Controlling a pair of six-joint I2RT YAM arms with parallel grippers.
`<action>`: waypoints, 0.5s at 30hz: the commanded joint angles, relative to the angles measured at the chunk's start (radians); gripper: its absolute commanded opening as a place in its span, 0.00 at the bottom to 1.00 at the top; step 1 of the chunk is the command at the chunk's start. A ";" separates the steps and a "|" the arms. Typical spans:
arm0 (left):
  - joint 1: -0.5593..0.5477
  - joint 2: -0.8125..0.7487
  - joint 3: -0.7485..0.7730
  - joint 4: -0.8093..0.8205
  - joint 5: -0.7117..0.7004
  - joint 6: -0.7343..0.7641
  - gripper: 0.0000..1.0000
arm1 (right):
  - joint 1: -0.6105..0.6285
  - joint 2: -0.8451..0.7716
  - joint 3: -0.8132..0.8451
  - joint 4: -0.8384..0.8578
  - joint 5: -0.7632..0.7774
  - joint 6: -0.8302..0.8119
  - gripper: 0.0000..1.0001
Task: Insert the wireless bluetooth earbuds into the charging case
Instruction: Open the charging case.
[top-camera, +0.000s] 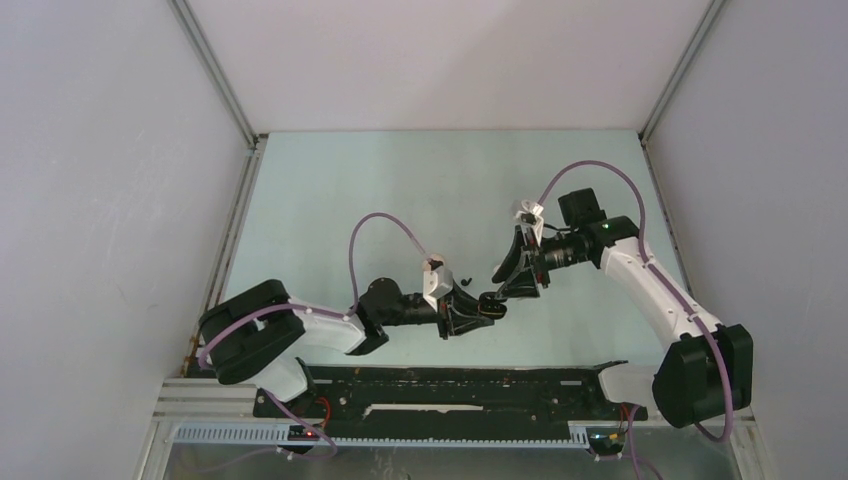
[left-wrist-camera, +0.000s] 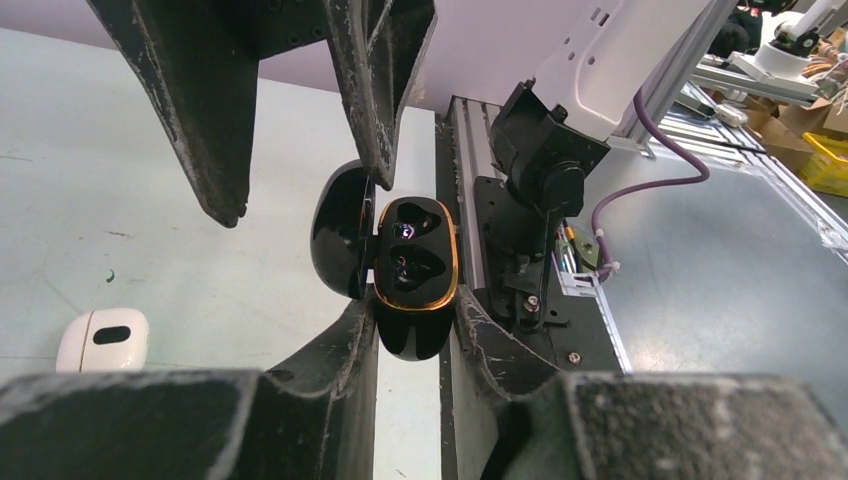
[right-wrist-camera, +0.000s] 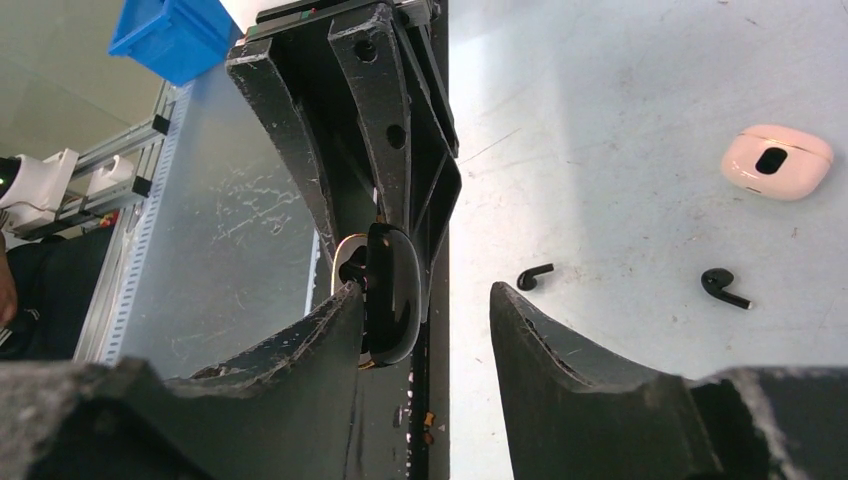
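Observation:
A glossy black charging case (left-wrist-camera: 415, 265) with a gold rim is held off the table, my left gripper (left-wrist-camera: 415, 320) shut on its lower body. Its lid (left-wrist-camera: 338, 232) stands open to the left, and two dark sockets show inside. My right gripper (right-wrist-camera: 426, 290) is open around the lid (right-wrist-camera: 392, 290), with its left finger (right-wrist-camera: 330, 330) against the lid and the right one apart. Two black earbuds lie on the table, one (right-wrist-camera: 535, 277) near my right fingertip and one (right-wrist-camera: 722, 285) further right. From above, both grippers meet at the case (top-camera: 490, 305).
A pale closed case (right-wrist-camera: 777, 160) lies beyond the earbuds, and a white case (left-wrist-camera: 103, 340) shows on the table in the left wrist view. The black rail (top-camera: 440, 385) runs along the near edge. A blue bin (right-wrist-camera: 170, 35) stands off the table.

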 joint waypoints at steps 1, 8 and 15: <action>-0.002 0.009 -0.008 0.092 0.016 0.002 0.00 | -0.008 0.000 0.039 0.038 -0.032 0.031 0.52; -0.002 0.016 0.000 0.061 0.008 0.005 0.00 | -0.072 -0.028 0.056 -0.006 -0.115 -0.010 0.54; -0.001 -0.050 -0.020 0.016 -0.024 0.004 0.00 | -0.138 -0.079 0.076 -0.121 -0.120 -0.144 0.55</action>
